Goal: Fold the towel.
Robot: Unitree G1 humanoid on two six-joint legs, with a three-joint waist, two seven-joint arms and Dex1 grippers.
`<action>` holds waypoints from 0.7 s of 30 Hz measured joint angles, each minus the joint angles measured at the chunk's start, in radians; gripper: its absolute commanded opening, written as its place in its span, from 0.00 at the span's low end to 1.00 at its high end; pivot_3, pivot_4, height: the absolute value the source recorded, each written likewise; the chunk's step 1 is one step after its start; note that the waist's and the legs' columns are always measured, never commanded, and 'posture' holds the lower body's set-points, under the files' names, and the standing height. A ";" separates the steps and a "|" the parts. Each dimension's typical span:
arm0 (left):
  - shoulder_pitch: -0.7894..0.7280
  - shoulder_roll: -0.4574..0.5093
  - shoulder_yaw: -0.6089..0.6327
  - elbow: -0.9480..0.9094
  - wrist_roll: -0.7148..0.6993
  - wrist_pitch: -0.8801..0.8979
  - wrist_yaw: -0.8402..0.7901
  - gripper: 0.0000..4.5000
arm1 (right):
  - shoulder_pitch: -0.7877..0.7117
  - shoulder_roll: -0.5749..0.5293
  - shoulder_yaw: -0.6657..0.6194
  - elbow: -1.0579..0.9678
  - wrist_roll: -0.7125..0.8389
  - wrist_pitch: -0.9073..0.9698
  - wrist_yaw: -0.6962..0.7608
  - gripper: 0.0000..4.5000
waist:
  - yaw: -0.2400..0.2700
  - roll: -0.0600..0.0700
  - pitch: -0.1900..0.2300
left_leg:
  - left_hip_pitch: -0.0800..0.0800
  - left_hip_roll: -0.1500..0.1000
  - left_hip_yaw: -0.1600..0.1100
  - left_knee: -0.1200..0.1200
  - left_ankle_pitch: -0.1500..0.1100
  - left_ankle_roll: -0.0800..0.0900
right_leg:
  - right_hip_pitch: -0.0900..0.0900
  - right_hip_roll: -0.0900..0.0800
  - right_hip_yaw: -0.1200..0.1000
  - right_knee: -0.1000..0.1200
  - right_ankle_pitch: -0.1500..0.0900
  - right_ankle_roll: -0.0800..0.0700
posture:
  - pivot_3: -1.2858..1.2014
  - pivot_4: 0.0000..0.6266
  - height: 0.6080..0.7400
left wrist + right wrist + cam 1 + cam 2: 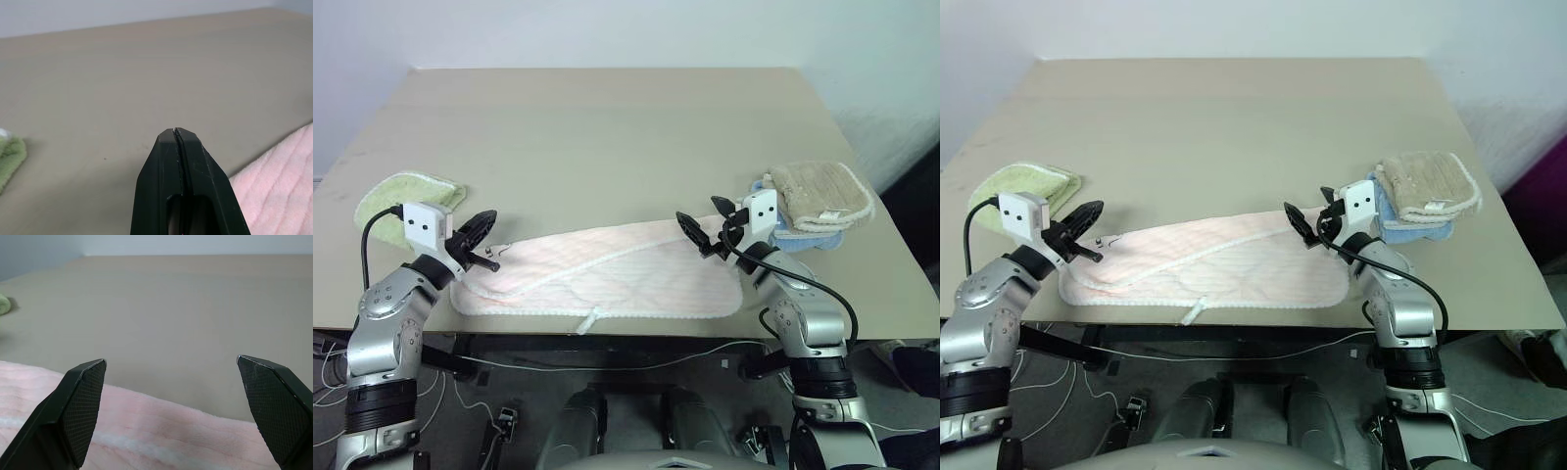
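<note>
Left eye view: a wide beige tabletop [607, 117] stretches away from the robot. Along its near edge lies the pale pink quilted towel with white stitched trim [607, 269], spread out long from side to side. It already looks doubled over once, since a trimmed edge runs across its upper layer, and a small white loop tag [589, 321] sticks out over the table's near edge.

At the right end of the table, a beige towel sits on a blue one [818, 201]. At the left end rests a light green folded towel [406, 196].

The left gripper [481, 235] hovers at the pink towel's left end. Its two black fingers are pressed together with nothing between them. The right gripper [705, 230] hovers above the towel's right end, fingers spread wide and empty; the right wrist view shows pink cloth just beneath the fingertips [85, 396].

The work appears to sit between folds, with neither end grasped. The next move likely calls for the left fingers to part, both grippers to lower and pinch an end, then carry one end over the other.
</note>
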 measured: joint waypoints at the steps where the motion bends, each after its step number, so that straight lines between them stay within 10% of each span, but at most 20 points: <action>1: 0.000 0.002 0.000 0.000 0.000 0.001 -0.001 0.00 | 0.000 0.004 0.000 0.000 0.000 0.000 -0.002 1.00 | 0.000 0.000 0.000 | 0.000 0.000 0.000 0.000 0.000 0.000 | 0.000 0.000 0.000 0.000 0.000 0.000 | 0.52 0.24 1.00; 21: -0.043 0.046 -0.039 0.032 0.021 -0.002 -0.073 0.00 | 0.002 0.012 -0.003 0.000 0.000 -0.007 -0.022 1.00 | -0.001 0.000 0.000 | 0.000 0.000 0.000 0.000 0.000 0.000 | 0.000 0.000 0.000 0.000 0.000 0.000 | 0.52 0.24 1.00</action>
